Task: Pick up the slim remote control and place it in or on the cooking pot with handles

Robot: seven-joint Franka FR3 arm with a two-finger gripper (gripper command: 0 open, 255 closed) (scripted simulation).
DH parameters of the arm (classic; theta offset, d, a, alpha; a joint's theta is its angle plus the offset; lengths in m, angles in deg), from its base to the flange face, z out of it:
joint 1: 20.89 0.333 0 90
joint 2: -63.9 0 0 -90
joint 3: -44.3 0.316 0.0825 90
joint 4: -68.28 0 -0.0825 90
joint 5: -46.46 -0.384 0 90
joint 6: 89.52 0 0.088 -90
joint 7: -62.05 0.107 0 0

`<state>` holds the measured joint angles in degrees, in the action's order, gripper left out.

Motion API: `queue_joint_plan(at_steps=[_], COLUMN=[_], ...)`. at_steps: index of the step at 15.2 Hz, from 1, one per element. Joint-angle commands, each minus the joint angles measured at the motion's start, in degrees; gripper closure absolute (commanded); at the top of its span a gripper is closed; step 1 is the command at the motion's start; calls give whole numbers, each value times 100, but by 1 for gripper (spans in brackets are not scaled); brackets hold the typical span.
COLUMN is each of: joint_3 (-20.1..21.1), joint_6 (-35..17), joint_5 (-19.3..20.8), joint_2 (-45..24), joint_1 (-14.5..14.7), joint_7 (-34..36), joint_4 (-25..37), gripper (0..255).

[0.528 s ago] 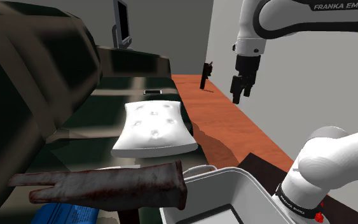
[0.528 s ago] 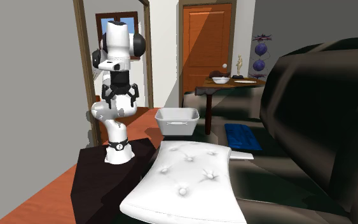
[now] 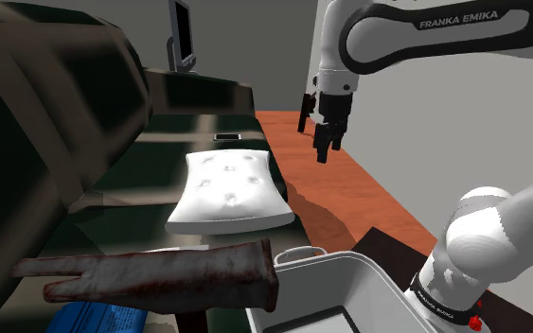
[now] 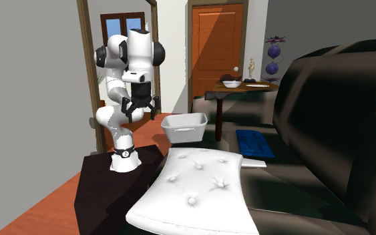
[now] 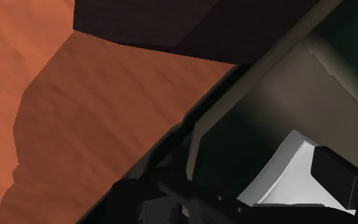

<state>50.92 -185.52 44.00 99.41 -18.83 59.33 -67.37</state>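
Pot [image 3: 297,284]: closest of all, at the lower right of the shoulder view. It is white with a loop handle on the rim, tucked just beside the arm's base on the stand [image 4: 106,190].
Rusty slab [image 3: 169,276]: a brown, streaked piece lying across the lower left, its end just in front of the pot. A blue thing [image 3: 98,317] peeks out beneath it.
Cushion [image 3: 228,192]: white and tufted, mid-frame on the dark sofa [image 3: 46,104]. It sits squarely between the pot and the remote.
Remote [image 3: 226,137]: small, dark and flat on the seat just past the cushion's far edge. It is well apart from the pot and touched by nothing.
Far end: a screen [image 3: 181,33] stands at top centre, and a small dark figure [image 3: 303,113] stands on the orange floor [image 3: 349,189] by the wall.
Arm [image 3: 444,28]: the forearm runs level along the top right, with the wrist bent straight down.
Gripper [image 3: 328,149]: it points down over the floor beside the sofa's edge, right of the remote in the frame. Its fingers [image 5: 336,177] are spread and holding nothing.
Second exterior view: the gripper [image 4: 141,112] hangs left of the pot [image 4: 185,130] and a little higher.
Wrist view: the floor, the sofa's edge and a corner of the cushion [image 5: 285,172] show beside one finger.
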Motion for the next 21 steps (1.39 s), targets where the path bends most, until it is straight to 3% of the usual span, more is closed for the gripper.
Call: queue_joint_plan(at_steps=[1,11,21], joint_3=[141,784,1382], joint_6=[-291,-1334,-1932], joint_5=[-63,-65,411], joint_2=[-325,-2063,-3842], joint_1=[118,567,1026], joint_7=[-24,-157,-116], joint_4=[66,879,2106], gripper=[0,0,0])
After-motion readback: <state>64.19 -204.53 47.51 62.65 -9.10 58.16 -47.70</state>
